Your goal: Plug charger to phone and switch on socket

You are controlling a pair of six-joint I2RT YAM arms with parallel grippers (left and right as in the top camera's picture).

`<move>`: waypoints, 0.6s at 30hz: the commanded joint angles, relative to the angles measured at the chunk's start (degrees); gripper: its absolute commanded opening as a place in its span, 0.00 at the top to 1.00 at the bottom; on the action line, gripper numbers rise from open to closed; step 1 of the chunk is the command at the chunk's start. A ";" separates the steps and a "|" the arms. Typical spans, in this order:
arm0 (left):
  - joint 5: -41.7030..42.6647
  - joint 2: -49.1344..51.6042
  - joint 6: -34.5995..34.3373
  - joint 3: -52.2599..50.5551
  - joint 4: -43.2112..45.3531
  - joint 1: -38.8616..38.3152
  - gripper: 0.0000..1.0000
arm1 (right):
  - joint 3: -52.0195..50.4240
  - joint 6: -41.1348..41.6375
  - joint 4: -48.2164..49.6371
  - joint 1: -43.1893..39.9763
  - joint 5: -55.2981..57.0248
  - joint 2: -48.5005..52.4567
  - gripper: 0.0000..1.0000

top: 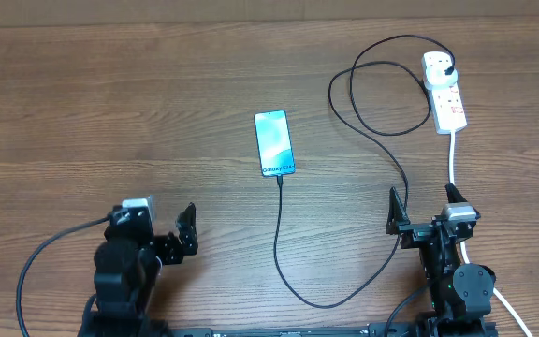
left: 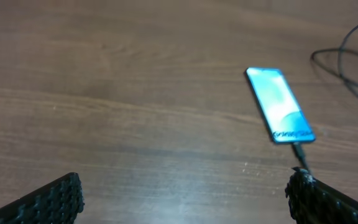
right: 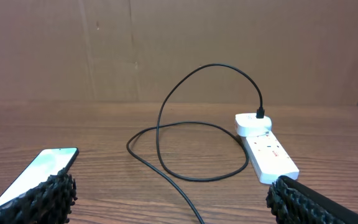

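Observation:
The phone [top: 274, 143] lies face up mid-table, its cyan screen lit. The charger cable [top: 326, 301] runs from the phone's bottom edge, where its tip [left: 298, 151] meets the phone [left: 279, 106], down and round to the right, then loops up to a black plug [top: 448, 67] sitting in the white socket [top: 445, 101]. My left gripper [top: 157, 223] is open near the front left, well short of the phone. My right gripper [top: 426, 208] is open at the front right, below the socket [right: 266, 152]. Nothing sits between either pair of fingers [left: 55, 199] [right: 303, 202].
The socket's thick white lead [top: 453, 164] runs down past my right gripper toward the front edge. The cable loop [right: 185, 152] lies on the wood between phone [right: 39, 171] and socket. A brown board [right: 166, 50] stands behind the table.

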 commanded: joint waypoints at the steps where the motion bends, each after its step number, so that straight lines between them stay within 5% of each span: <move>1: 1.44 -4.33 1.29 -3.19 1.75 0.26 0.00 | -0.59 -0.26 0.31 -0.20 0.28 -0.68 0.00; 18: 1.51 -16.85 1.27 -12.96 9.44 0.28 0.00 | -0.59 -0.26 0.31 -0.20 0.28 -0.68 0.00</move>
